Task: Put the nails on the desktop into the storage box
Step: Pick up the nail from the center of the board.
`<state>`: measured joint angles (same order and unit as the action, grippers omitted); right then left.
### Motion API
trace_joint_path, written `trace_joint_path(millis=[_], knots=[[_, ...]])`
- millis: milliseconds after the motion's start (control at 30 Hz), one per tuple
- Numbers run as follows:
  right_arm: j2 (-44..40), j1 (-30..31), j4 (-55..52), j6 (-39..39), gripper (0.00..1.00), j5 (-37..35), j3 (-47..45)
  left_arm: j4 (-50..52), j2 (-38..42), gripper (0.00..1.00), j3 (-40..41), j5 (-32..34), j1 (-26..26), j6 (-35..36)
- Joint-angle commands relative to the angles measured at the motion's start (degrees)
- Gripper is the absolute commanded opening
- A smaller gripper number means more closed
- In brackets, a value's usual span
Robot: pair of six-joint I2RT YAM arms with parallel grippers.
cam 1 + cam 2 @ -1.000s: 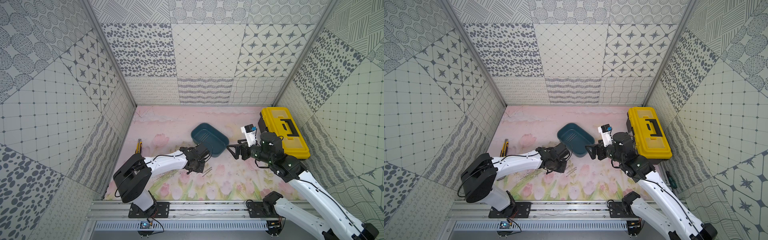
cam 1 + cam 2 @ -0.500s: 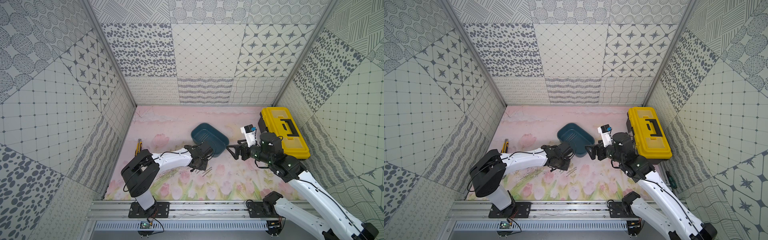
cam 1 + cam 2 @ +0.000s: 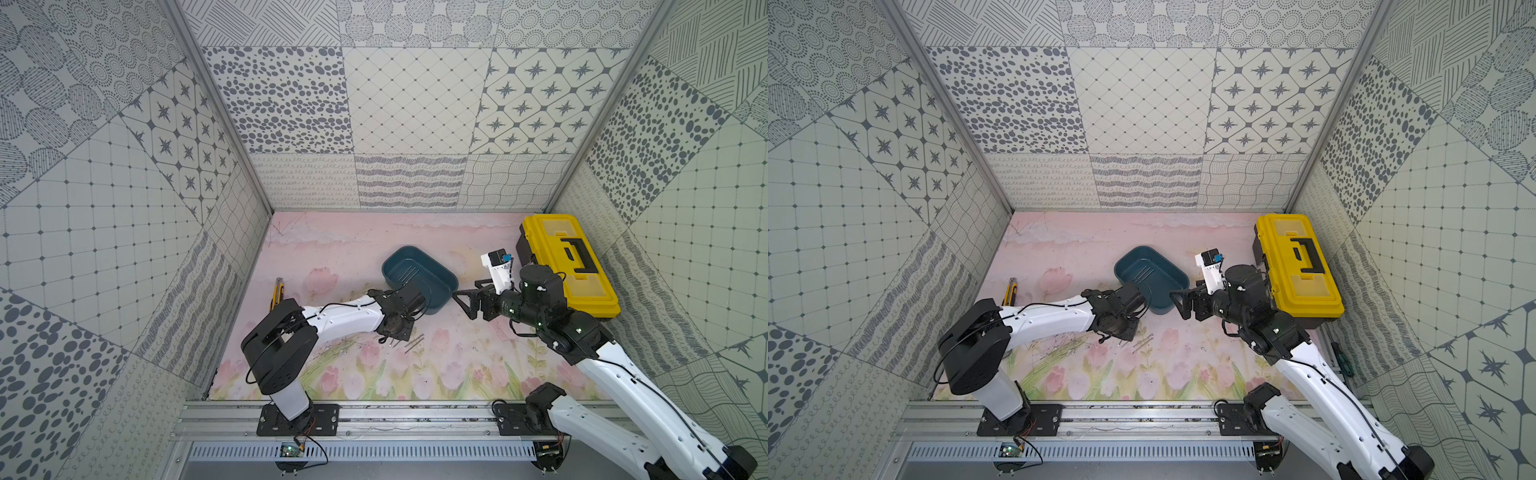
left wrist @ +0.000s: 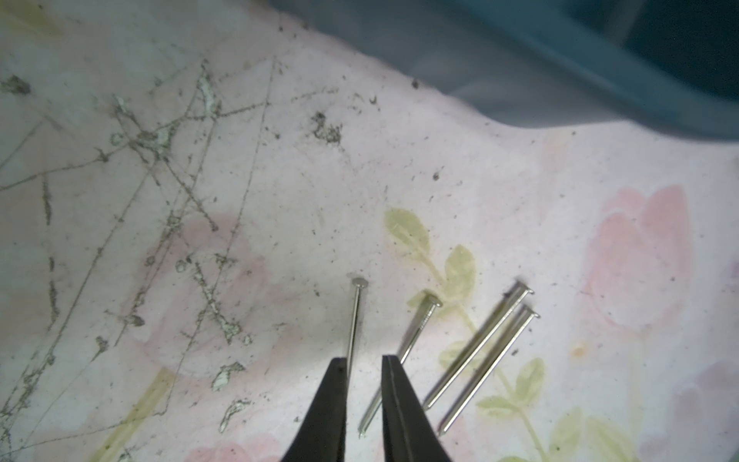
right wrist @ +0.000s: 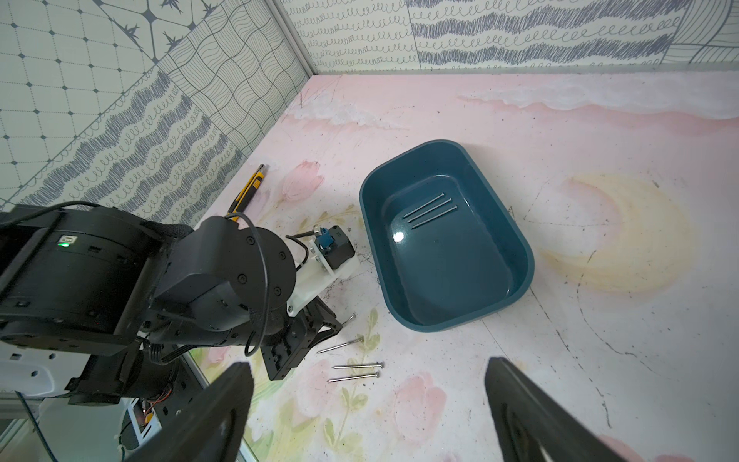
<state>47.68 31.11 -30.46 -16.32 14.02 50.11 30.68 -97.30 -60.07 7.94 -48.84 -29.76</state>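
nails [image 4: 476, 348]: four on desktop [image 4: 280, 200] | left pincer [image 4: 362, 360] narrowly parted | right pincer [image 5: 368, 364] released wide

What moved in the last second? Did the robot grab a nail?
Only the left arm swung a little toward the middle of the desktop. The left end effector stayed low over the four loose nails, slightly open, gripping none. The right end effector, wide open, the storage box with three nails inside and the yellow toolbox stayed put.
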Motion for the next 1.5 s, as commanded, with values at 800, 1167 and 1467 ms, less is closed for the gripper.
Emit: trace_joint_path(millis=[800, 1167, 1467], knots=[[1.72, 0.26, 3.46, -0.39, 0.96, 1.4, 2.01, -1.19, -2.48, 0.22, 0.82, -3.43, 1.62, 2.61], [1.62, 0.21, 3.91, -0.38, 0.96, 1.39, 2.02, -0.88, -3.64, 0.22, 1.93, -3.62, 1.73, 2.6], [0.97, 0.26, 3.81, -0.08, 0.97, 1.08, 2.03, -0.16, -4.26, 0.18, 2.15, -5.48, 2.86, 3.26]])
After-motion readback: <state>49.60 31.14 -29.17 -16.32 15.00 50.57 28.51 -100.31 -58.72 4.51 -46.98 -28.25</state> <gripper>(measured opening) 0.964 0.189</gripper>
